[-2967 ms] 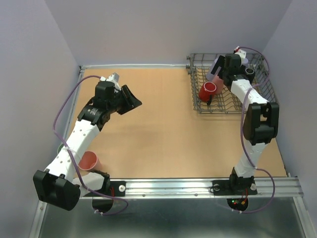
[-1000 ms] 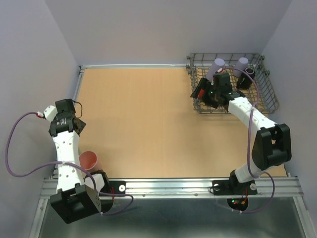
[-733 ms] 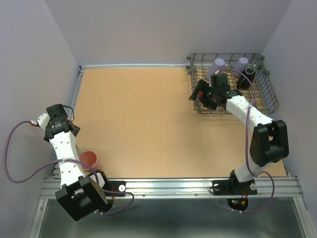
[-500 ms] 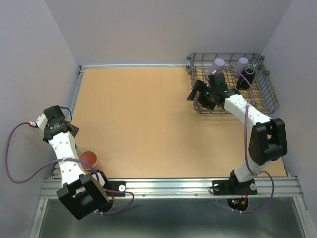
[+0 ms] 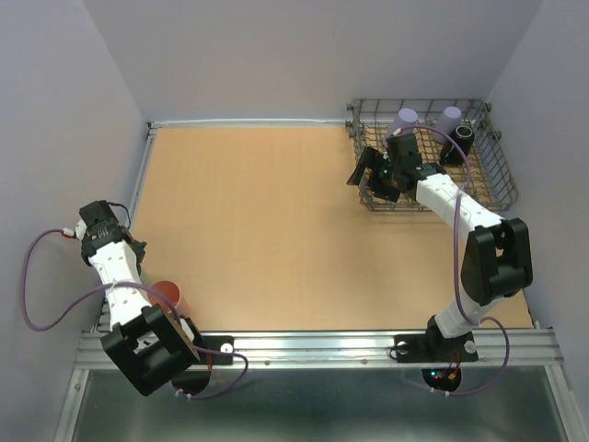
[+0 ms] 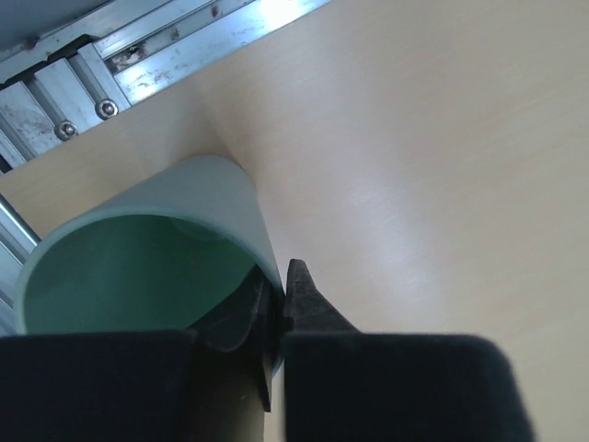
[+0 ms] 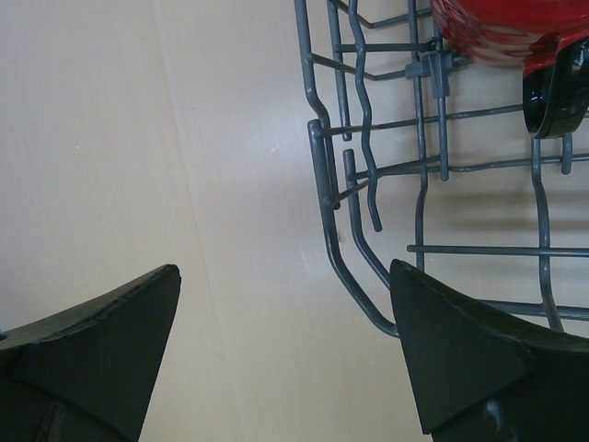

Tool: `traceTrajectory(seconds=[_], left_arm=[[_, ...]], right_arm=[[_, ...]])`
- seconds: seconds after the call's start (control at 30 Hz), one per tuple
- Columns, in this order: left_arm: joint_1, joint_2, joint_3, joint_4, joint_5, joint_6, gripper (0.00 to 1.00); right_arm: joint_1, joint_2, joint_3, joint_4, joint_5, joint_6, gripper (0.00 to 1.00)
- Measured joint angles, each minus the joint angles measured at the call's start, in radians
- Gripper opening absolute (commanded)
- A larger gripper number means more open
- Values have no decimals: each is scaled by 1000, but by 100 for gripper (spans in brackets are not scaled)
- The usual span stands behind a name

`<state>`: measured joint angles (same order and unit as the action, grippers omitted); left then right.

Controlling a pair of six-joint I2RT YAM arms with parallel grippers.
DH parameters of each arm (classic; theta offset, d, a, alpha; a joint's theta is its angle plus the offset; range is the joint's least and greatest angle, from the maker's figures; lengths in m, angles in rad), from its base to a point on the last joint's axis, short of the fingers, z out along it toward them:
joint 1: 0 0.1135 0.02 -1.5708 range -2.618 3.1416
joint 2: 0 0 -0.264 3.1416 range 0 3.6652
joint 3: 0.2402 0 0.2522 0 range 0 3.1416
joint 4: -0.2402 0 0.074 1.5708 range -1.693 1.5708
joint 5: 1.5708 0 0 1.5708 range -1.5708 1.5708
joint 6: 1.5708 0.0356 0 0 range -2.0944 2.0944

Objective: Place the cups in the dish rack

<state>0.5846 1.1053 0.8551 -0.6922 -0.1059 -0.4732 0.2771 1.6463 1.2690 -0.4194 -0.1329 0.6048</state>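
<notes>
In the left wrist view my left gripper (image 6: pixel 281 276) is shut on the rim of a pale green cup (image 6: pixel 147 244), one finger inside the wall and one outside. That cup stands mouth-up at the table's near left edge. A pink cup (image 5: pixel 171 296) stands mouth-up beside the left arm. My right gripper (image 5: pixel 373 173) hangs open over the front left corner of the dish rack (image 5: pixel 492 170), nothing between its fingers. Two lavender cups (image 5: pixel 403 122) (image 5: pixel 449 118) and a black cup (image 5: pixel 463 136) sit in the rack. A red cup (image 7: pixel 497 28) lies inside it too.
A metal rail (image 6: pixel 138 55) runs along the table's near edge close to the green cup. Grey walls enclose the table on the left, back and right. The rack's wire corner (image 7: pixel 322 184) sits between the right gripper's fingers and just ahead of them.
The left arm has drawn back to the near left edge and its gripper has shut on the green cup's rim. The right gripper has pulled out of the rack toward its front left corner, still open.
</notes>
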Motion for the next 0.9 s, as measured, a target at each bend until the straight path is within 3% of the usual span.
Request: traceTrajectory(seconds=[0.23,0.37,0.7,0.9], left_arm=[[-2,-6,31,10,83,-5,0],[-43,4,83,47,178,-42,0],[-407,140,313,238,344,-199,0],[-627,282,484,470,493,-298,0]], right_arm=[[0,0,18,-15,16,-6,100],[0,15,124,-40,17,-1,100],[0,75,453,-37,-84,70,100],[-10,65,499,15,-212,177,100]])
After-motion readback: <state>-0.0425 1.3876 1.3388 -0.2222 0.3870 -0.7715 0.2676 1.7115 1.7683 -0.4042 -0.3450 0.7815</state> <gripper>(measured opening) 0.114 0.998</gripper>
